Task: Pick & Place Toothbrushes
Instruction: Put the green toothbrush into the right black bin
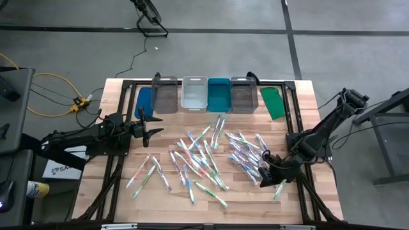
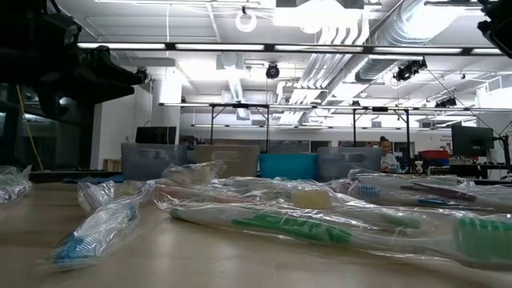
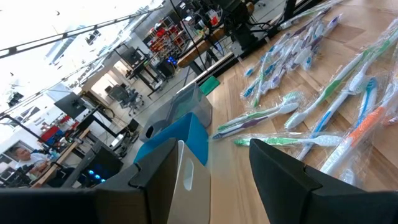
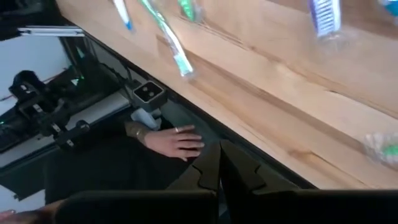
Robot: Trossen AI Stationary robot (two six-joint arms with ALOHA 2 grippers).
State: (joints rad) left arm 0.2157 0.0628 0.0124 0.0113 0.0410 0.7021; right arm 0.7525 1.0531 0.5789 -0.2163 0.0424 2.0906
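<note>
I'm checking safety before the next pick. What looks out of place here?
A person's hand rests just past the table's edge, below the shut right pincer. The toothbrushes lie scattered as expected.

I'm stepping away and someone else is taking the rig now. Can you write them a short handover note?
Left end effector: open, empty, hovering at the table's left side, near the bins.
Right end effector: shut, nothing visibly held, at the right edge of the toothbrushes.
Toothbrushes: scattered mid-table, wrapped.
Done: no toothbrush visible in any bin.
Left: essentially the whole pile.
Note: a person's hand is beside the table edge.
</note>
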